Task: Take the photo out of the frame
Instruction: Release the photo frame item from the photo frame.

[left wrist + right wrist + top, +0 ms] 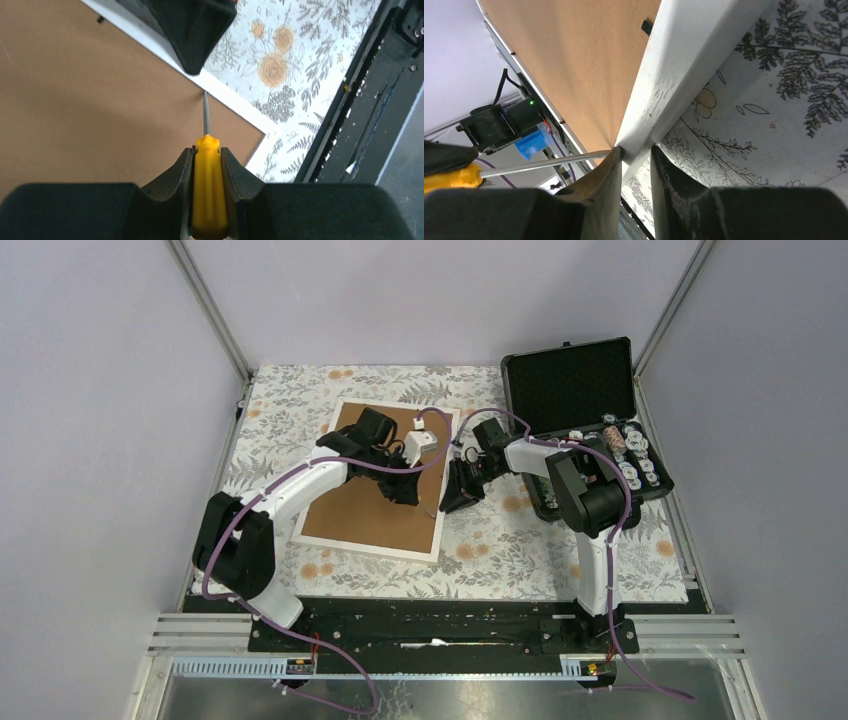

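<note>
frame (365, 515) face-down, brown back up, left of worktop's (500, 545) middle. left gripper (206, 156) clenched on yellow screwdriver (208, 200), tip at frame's right border; right gripper (634, 153) pinching that white border.

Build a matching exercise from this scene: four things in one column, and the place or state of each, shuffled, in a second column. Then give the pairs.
Column one
1. screwdriver
2. frame
3. case
4. right tool

Column two
A. standing open at the far right
B. lying with its brown back facing up
C. clamped by its yellow handle in the left tool
D. closed on the frame's white edge

Pairs: 1-C, 2-B, 3-A, 4-D
</note>
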You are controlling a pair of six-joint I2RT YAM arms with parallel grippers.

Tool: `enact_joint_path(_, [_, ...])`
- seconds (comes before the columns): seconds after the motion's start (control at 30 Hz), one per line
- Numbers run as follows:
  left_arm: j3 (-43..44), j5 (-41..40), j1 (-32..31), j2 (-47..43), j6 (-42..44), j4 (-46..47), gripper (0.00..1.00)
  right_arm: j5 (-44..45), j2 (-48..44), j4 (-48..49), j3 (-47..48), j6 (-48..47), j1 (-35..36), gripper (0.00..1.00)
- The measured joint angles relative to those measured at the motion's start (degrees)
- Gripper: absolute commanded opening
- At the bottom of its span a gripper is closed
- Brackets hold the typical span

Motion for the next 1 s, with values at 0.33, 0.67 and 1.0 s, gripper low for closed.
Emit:
enact_joint_path(0.33, [5.81, -8.15, -8.33, 3.52, -2.27, 4.26, 0.00, 0.22, 0.22, -0.83, 0.46, 0.20, 0.04, 0.19])
enact_joint_path(0.67, [6.23, -9.94, -6.71, 3.34, -6.64, 4.00, 0.00, 1.90, -0.15, -1.51, 1.07, -1.95, 0.59, 0.52])
enact_joint_path(1.0, [2.84, 8.76, 16.33, 6.29, -32.00, 13.05, 0.00, 5.01, -6.23, 4.61, -2.23, -7.39, -0.42, 0.56])
